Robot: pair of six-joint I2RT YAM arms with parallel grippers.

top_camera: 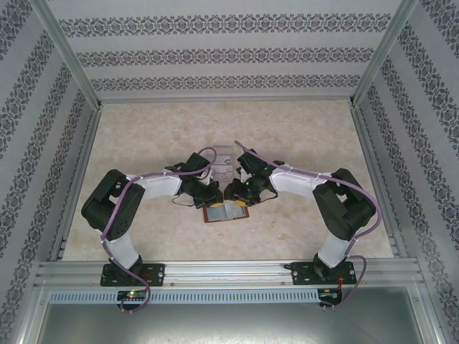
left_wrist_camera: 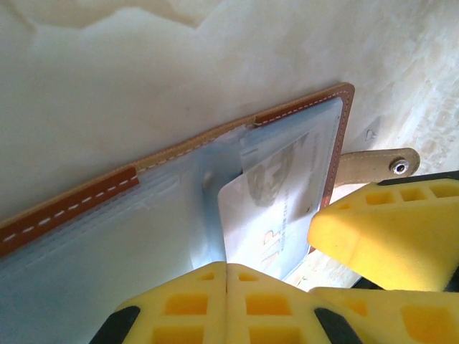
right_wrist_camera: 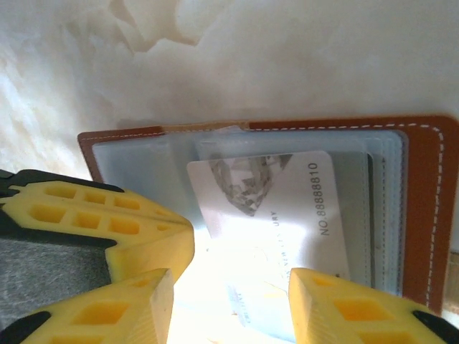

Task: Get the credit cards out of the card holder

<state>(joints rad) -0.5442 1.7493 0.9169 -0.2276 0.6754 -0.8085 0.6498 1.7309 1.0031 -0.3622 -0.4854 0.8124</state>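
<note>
The card holder (top_camera: 214, 215) lies open and flat on the table between both arms, brown leather rim (right_wrist_camera: 430, 215) around grey-blue pockets (left_wrist_camera: 72, 287). A pale credit card (right_wrist_camera: 287, 208) with a number printed on it sticks partway out of a clear pocket and shows again as the white card (left_wrist_camera: 265, 215) in the left wrist view. My left gripper (left_wrist_camera: 227, 266) is shut, fingertips together on the pocket right beside the card's edge. My right gripper (right_wrist_camera: 229, 287) is open, one finger (right_wrist_camera: 337, 304) over the card, the other (right_wrist_camera: 143, 301) beside it. Whether the left tips pinch anything is unclear.
The holder's closing tab (left_wrist_camera: 373, 166) with its snap lies out past the edge. A clear plastic tray (top_camera: 221, 159) sits on the marble-look table just behind the two grippers. Patterned walls and metal rails (top_camera: 215, 269) enclose the table.
</note>
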